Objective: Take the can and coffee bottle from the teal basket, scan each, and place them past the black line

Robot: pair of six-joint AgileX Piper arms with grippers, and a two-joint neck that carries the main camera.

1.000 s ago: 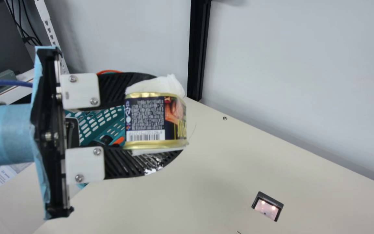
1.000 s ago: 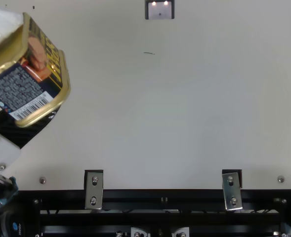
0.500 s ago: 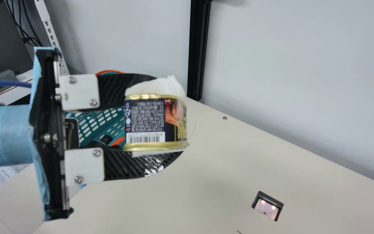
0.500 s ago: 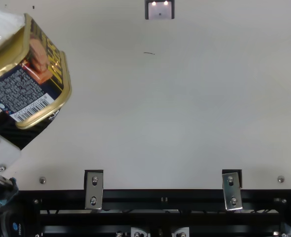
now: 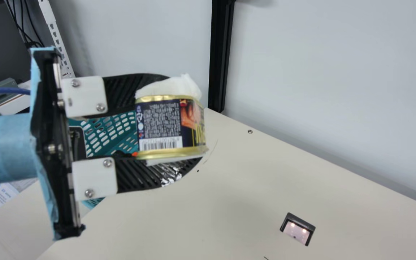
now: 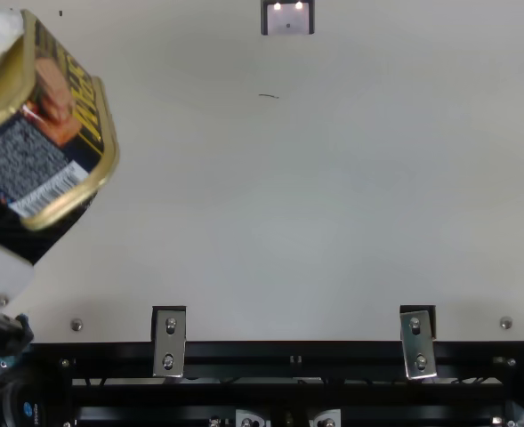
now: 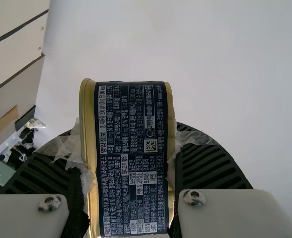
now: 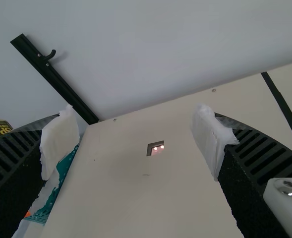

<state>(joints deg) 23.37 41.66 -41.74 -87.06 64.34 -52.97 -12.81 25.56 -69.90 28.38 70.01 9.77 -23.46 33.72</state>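
We start at the main view's left: our left claw (image 5: 182,124) is closed on the can (image 5: 161,124), pressing it from opposite sides through white padding (image 5: 173,86). The teal basket (image 5: 121,136) lies behind the claw in that view, and the barcode (image 5: 161,143) faces the neck camera. To the right, the lit scanner (image 5: 297,229) is set in the desk (image 5: 229,187). We judge the step in hand as carrying the can to be scanned. We keep the squeeze firm, since the padding may let the can slip; we clear the basket rim, turn the barcode squarely to the scanner window and pause there. Our right claw (image 8: 136,131) is open, nothing between its padded fingers, with the black line (image 8: 285,110) farther right in its wrist view

Compared with the frame half a second ago, the left claw and can sit slightly higher in the main view and nearer the left edge of the top view; the scanner is unmoved
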